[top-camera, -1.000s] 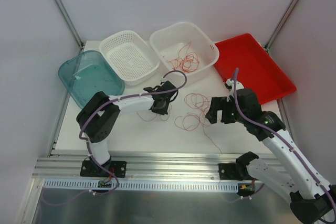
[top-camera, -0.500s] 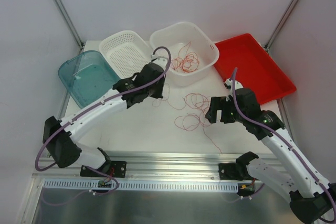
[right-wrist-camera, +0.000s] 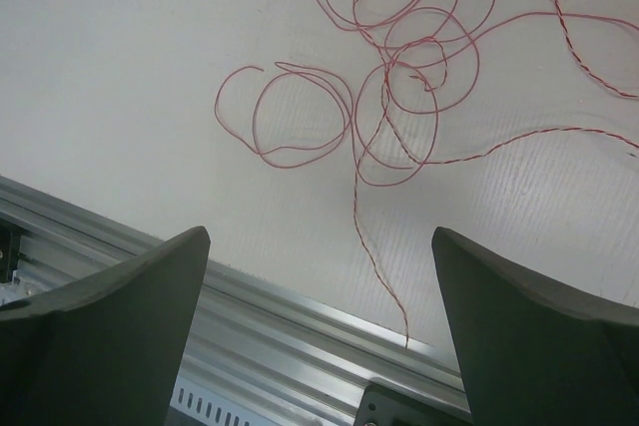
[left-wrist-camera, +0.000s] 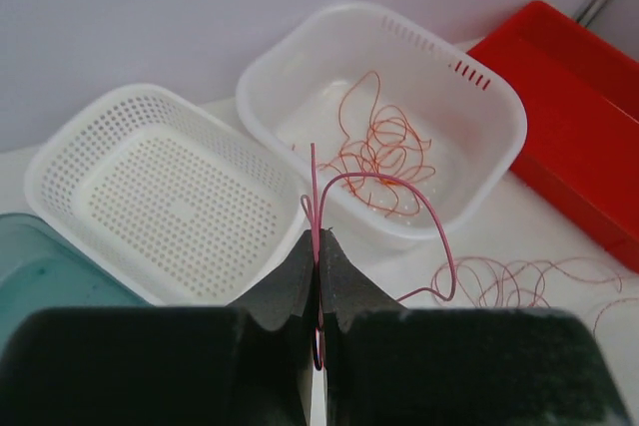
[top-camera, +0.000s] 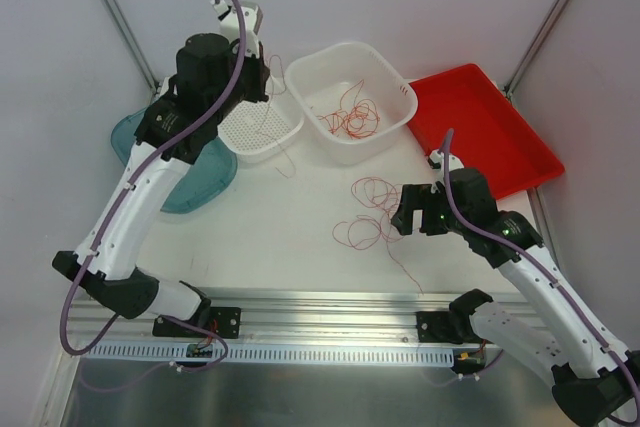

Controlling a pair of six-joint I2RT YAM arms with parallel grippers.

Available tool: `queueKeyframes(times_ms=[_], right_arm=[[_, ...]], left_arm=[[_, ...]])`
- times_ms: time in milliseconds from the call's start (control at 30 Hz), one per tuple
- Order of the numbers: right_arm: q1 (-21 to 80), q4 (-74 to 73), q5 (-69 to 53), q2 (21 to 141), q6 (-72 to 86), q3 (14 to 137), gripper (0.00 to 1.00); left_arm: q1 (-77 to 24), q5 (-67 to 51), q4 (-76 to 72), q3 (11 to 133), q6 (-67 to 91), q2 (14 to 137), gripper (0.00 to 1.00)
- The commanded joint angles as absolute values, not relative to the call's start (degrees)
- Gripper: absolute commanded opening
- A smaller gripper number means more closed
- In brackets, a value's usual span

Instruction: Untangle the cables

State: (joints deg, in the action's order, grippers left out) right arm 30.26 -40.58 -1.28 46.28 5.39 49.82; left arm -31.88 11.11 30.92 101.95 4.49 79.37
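**One strand lifted, two heaps of cable lying below**

Two arms are at work. The left gripper (left-wrist-camera: 318,246) is raised high over the back-left part of the table (top-camera: 260,237). Its two fingers are pressed fully together and pinch one thin red strand (left-wrist-camera: 315,187). Above the fingertips this strand shows one short straight end and one arch. In the top view it hangs down from the gripper, past the corner of the perforated basket (left-wrist-camera: 60,147), towards the table. I cannot tell if its lower end touches the surface.

The right gripper (right-wrist-camera: 318,246) stands low over the front-right part of the table. Its two fingers are spread wide apart and there is nothing between them. It is just to the right of the tangle (top-camera: 368,212), not touching it.

The cables are in three places:
- The one strand is in the left gripper.
- One loose tangle of loops lies flat on the table, with one long tail running to the near edge. How many strands it contains I cannot tell.
- One bunch (top-camera: 352,119) lies on the bottom of the white tub (top-camera: 395,87).

Four containers stand in a row at the back. From left to right they are one teal bin (top-camera: 190,192), the one perforated basket, the one white tub and one red tray (top-camera: 480,127).
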Motion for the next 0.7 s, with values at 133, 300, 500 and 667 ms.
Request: queueKeyframes(times_ms=[133,300,500,667], right_arm=[[30.5,-39.64,-0.7,45.79,5.89,50.1,1.0],[30.5,-38.85,-0.97,46.67,5.45,50.1,1.0],[30.5,-38.06,-1.84,48.69,4.57,50.62,1.0],[30.5,-38.14,-1.06,49.66,3.34,50.98,1.0]], left_arm=[[-25.76,6.24,30.94,118.09,-2.11,86.39,0.0],[-21.98,4.4,30.5,125.67,-3.34,91.65,0.01],[-16.44,4.39,29.1,132.53,-3.16,98.25,0.01],[-13.45,2.9,26.29,136.32,-2.2,101.77,0.01]])
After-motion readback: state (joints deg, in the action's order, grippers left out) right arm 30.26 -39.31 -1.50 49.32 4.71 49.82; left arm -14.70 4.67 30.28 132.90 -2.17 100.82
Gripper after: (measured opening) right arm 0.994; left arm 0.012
